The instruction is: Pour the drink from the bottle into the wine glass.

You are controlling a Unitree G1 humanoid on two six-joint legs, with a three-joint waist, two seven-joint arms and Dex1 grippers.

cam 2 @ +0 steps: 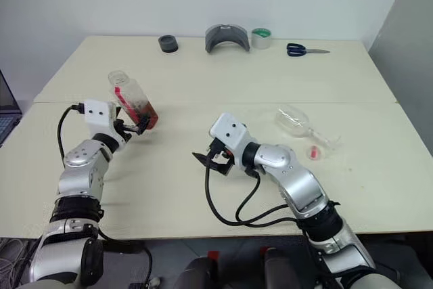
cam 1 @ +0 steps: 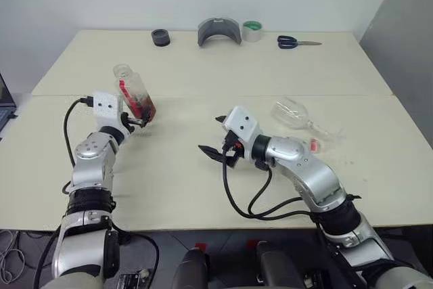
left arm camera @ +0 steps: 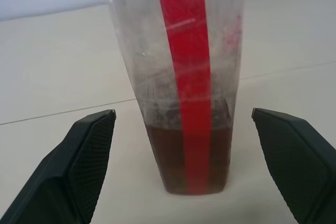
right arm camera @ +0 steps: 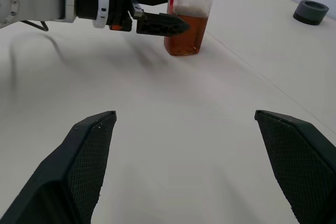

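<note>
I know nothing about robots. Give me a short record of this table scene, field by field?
bottle: standing on the table, uncapped, a little drink at the bottom
wine glass: lying on its side near the right arm
red cap: on the table beside the glass
left tool: open, fingers either side of the bottle, not touching
right tool: open, empty
far edge: scissors, tape roll
</note>
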